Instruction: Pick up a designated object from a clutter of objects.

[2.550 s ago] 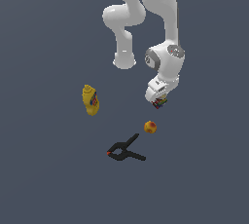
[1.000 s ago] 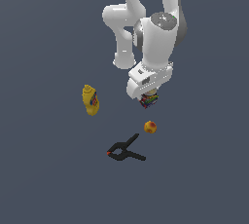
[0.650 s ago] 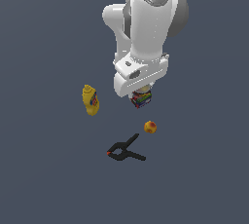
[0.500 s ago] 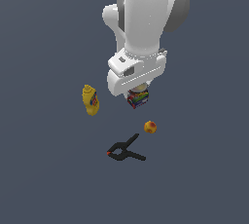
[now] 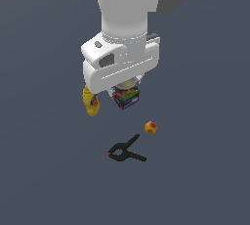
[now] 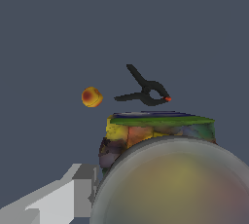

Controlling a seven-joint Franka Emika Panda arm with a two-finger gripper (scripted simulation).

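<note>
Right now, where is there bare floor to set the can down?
Bare patches: the exterior view's right of the orange ball, and its left of the yellow bottle. Crowded: between ball and black clamp, under the can in the pincer.

The only thing outside the task is the desk [image 5: 205, 185]: 1 flat, matte surface of dark slate blue-grey, even in tone. In the exterior view it lies below the tool [image 5: 126, 94] and spreads out from under it on all sides, reaching every edge of the picture. In the wrist view the same desk [image 6: 53, 28] fills the field beyond the tool, again to the picture's edges, with the same flat colour and no visible texture or markings.
</note>
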